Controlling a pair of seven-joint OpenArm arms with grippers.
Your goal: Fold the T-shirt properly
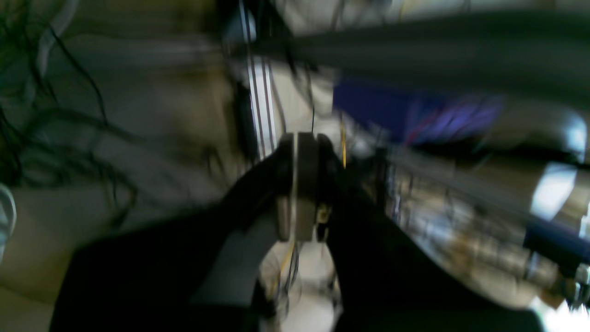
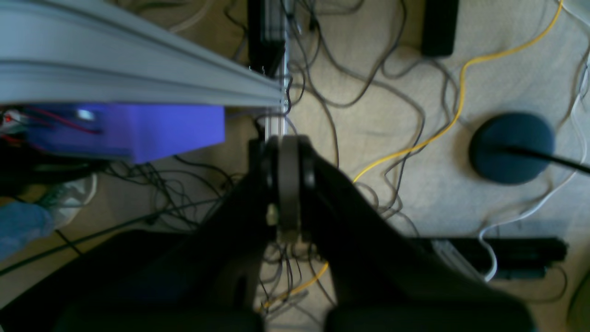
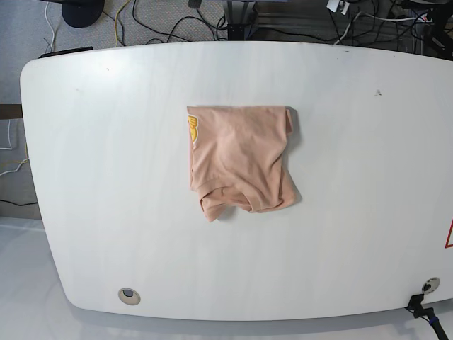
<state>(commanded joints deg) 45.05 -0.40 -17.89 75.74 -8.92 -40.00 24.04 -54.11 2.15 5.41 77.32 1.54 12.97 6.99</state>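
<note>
White table (image 3: pixel 106 177) bears folded, wrinkled peach T-shirt (image 3: pixel 237 159).

The black two-fingered left gripper (image 1: pixel 298 184) shows only in its blurred wrist view, its grey-padded jaws pressed together with nothing between them. The matching black right gripper (image 2: pixel 289 189) is likewise closed, pads meeting, empty. Neither arm appears in the base view.

No readable text anywhere, only a yellow print (image 3: pixel 192 129) on the T-shirt (image 3: pixel 241 156).
</note>
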